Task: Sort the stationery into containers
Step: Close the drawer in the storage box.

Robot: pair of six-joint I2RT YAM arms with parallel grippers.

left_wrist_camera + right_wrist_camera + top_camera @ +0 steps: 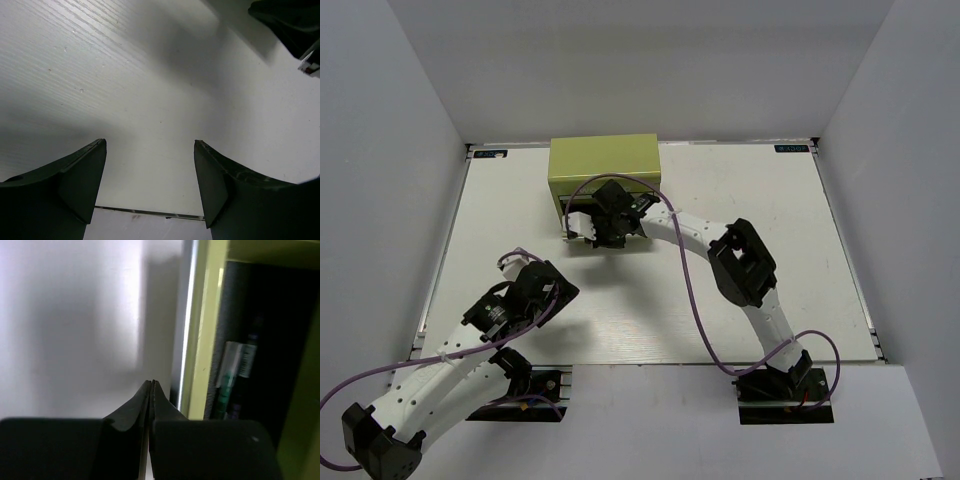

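Note:
The olive-green chest point(605, 165) stands at the back middle of the table. My right gripper point(594, 232) is at its front, shut and empty; its fingertips point(151, 384) are pressed together just outside a green drawer wall point(200, 340). The drawer is open, and inside its dark space lie a teal-and-white pen point(229, 375) and a darker pen beside it. My left gripper point(548, 290) is open and empty over bare white table at the near left; the left wrist view shows only table between its fingers point(85, 180). No loose stationery shows on the table.
The right arm point(740, 260) reaches from the near right across to the chest, with a purple cable point(690, 290) looping along it. Part of that arm shows dark in the left wrist view point(290, 20). White walls enclose the table.

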